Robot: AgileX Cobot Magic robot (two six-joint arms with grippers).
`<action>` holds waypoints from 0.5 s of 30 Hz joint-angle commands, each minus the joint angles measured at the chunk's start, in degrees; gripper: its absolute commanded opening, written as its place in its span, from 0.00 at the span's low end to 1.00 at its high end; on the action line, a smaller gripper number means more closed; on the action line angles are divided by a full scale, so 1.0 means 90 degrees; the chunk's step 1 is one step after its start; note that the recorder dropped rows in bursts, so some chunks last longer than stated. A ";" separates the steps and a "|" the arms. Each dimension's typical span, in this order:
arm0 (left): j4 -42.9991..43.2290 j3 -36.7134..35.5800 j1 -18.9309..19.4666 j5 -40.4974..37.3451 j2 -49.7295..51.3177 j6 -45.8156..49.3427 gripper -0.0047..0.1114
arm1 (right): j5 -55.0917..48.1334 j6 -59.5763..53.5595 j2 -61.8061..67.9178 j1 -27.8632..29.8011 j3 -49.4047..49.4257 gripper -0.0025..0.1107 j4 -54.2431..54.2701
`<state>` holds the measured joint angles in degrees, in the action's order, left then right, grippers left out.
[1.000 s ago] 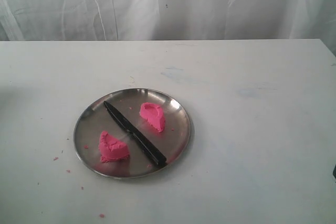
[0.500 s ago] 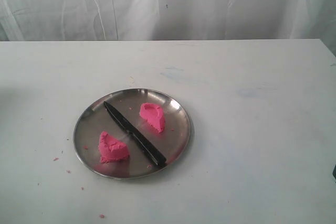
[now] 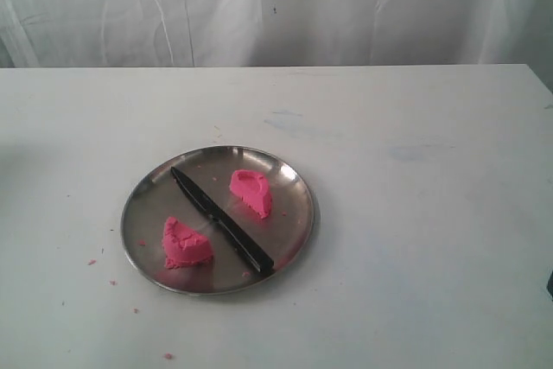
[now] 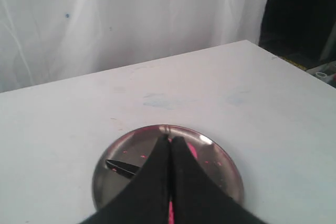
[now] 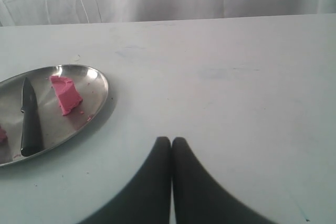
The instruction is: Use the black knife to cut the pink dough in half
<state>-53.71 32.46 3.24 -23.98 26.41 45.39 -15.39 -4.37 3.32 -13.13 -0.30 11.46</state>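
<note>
Dough cut in two on the plate, knife lying between the halves.

The pink dough [image 3: 251, 192] sits as two wedges on the steel plate [image 3: 294, 231], black knife [image 3: 220, 219] slanting between them, on the white tabletop [image 3: 415, 213]. The left gripper [image 4: 170, 141] and the right gripper [image 5: 171, 141] are both pressed together, holding nothing.
</note>
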 commanded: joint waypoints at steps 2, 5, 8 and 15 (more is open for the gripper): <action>0.0952 -0.0258 0.0008 0.0302 -0.0363 -0.0460 0.04 | 0.0040 0.0013 -0.0041 0.0038 0.0033 0.02 -0.0043; 0.2175 -0.0423 0.0008 0.0302 -0.0543 -0.2151 0.04 | 0.0040 0.0013 -0.0041 0.0038 0.0033 0.02 -0.0043; 0.3300 -0.0658 0.0008 0.0332 -0.0782 -0.3587 0.04 | 0.0040 0.0013 -0.0041 0.0038 0.0033 0.02 -0.0043; 0.4289 -0.1695 0.0008 0.1146 -0.1464 -0.4571 0.04 | 0.0029 0.0013 -0.0041 0.0038 0.0033 0.02 -0.0043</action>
<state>-17.11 20.87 3.24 -16.81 15.57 7.42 -15.39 -4.26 3.32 -13.13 -0.30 11.46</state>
